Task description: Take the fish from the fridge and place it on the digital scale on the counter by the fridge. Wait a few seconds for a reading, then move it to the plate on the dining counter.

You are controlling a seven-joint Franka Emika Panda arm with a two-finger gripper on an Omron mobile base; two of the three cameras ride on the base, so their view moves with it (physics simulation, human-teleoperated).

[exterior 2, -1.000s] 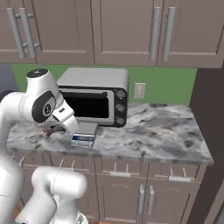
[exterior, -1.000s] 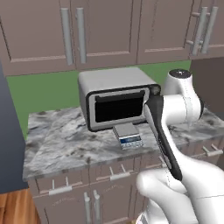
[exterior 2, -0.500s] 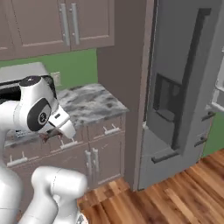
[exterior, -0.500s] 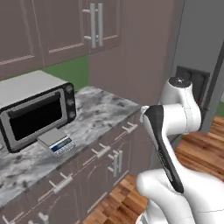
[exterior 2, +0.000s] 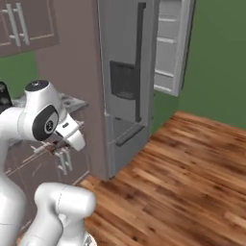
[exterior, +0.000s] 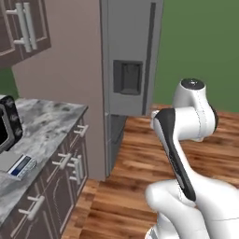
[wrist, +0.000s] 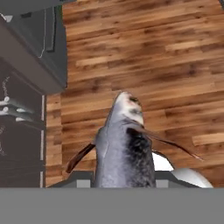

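Observation:
The fish (wrist: 124, 144), grey with a dark back and thin brown fins, points nose-first away from the hand over the wooden floor. My gripper (exterior 2: 59, 147) is shut on the fish and hangs low beside the counter's cabinet fronts. The digital scale (exterior: 21, 166) lies flat on the marble counter (exterior: 49, 123), at the left edge of the left base view. The fridge (exterior: 130, 65) stands just past the counter's end, and its far door (exterior 2: 170, 45) is swung open, showing pale shelves. The plate and the dining counter are out of view.
A silver toaster oven (exterior: 6, 125) sits on the counter behind the scale. Upper cabinets (exterior 2: 24, 24) hang above it. A wide wooden floor (exterior 2: 182, 182) spreads in front of the fridge, with a green wall (exterior: 200, 46) behind.
Both base views have swung from the counter and toaster oven round to the fridge and floor, so the base has turned. The fish has stayed in the shut gripper.

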